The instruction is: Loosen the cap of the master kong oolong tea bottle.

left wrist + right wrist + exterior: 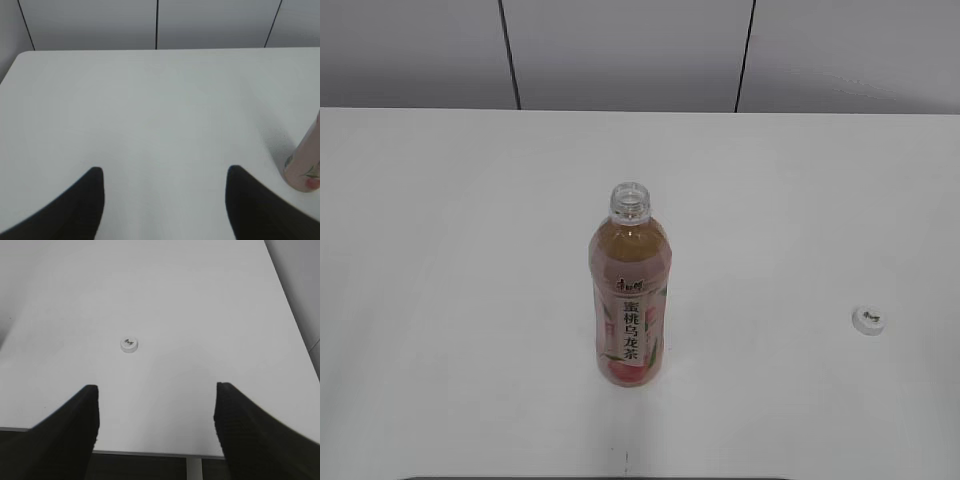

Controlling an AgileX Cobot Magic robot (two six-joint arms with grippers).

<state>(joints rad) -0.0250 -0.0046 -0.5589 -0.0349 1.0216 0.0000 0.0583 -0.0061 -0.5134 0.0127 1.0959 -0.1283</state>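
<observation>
The master kong oolong tea bottle [629, 300] stands upright in the middle of the white table, its clear threaded neck bare and open. Its base shows at the right edge of the left wrist view [305, 167]. The white cap [868, 319] lies flat on the table far to the bottle's right, mark upward; it also shows in the right wrist view [129, 344]. My left gripper [165, 175] is open and empty, left of the bottle. My right gripper [156, 390] is open and empty above the table's front edge, short of the cap. Neither gripper shows in the exterior view.
The white table [440, 250] runs back to a grey panelled wall [620, 50]. Its front edge shows in the right wrist view [150, 452], with dark space below.
</observation>
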